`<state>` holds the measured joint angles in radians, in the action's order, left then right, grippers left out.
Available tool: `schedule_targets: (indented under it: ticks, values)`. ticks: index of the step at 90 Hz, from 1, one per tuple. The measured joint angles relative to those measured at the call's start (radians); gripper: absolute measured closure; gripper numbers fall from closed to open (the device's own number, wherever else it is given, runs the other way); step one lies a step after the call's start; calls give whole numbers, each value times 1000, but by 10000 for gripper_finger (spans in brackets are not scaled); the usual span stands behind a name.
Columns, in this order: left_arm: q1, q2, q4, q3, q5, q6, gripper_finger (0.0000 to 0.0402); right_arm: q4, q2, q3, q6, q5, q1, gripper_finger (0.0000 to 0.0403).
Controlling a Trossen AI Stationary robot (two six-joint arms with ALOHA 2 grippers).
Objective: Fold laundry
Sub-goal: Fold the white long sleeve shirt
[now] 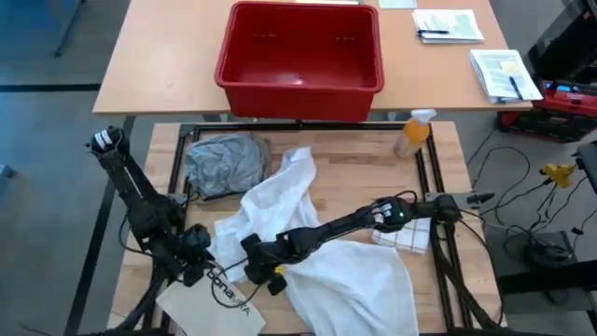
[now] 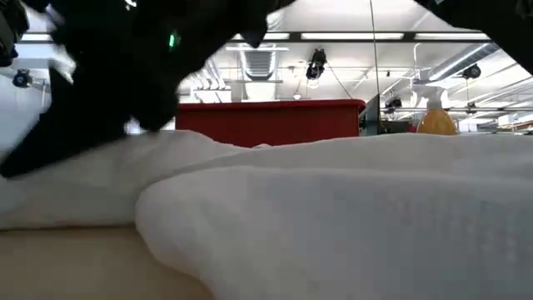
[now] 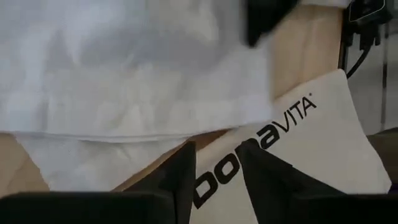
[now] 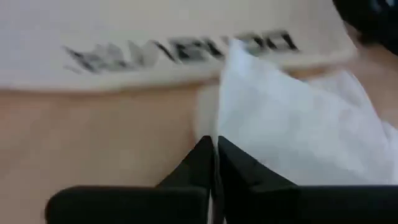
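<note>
Right gripper (image 1: 264, 276): reached across the table to the shirt's front-left edge; jaws clenched, tips together in the wrist view with a thin fold of white cloth seemingly pinched between them.
Left gripper (image 3: 216, 163): low at the table's front-left, jaws released with a gap between them.
Shirt (image 1: 326, 261): white, spread crumpled mid-table; its hem lay just ahead of the left jaws and its corner at the right tips.
Bag (image 3: 298, 149): white, printed "bonavita", flat under and ahead of the left jaws, beside the right tips.
T-shirt (image 1: 224, 163): grey, bunched, well beyond both jaws.
Bin (image 1: 300, 58): red, farther off still.
</note>
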<state>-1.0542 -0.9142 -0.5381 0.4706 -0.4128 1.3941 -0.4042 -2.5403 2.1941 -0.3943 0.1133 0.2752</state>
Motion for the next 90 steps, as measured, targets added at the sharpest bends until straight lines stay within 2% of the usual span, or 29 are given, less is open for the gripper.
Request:
schedule_targets:
  ticks: [9,20,33,41,54,75,82,90]
  values:
    - [0,0,0,0,1,2,285,-4,7,3,-11,61,21,402]
    - [2,0,0,0,1,23,286,-6,16,10,-24,72,38,403]
    - [12,0,-31,-2,-2,166,290,-5,20,13,-6,74,43,403]
    - [20,-3,-44,-7,-18,212,279,-12,22,11,8,70,42,403]
    - [61,-7,-93,-30,-22,281,213,-6,33,11,9,65,41,403]
    - [124,-8,-105,-128,-10,421,59,-10,33,11,18,70,41,403]
    - [138,-7,-96,-149,0,446,36,-17,33,11,20,70,41,403]
    - [143,1,-92,-153,-12,459,33,-16,33,11,39,70,41,403]
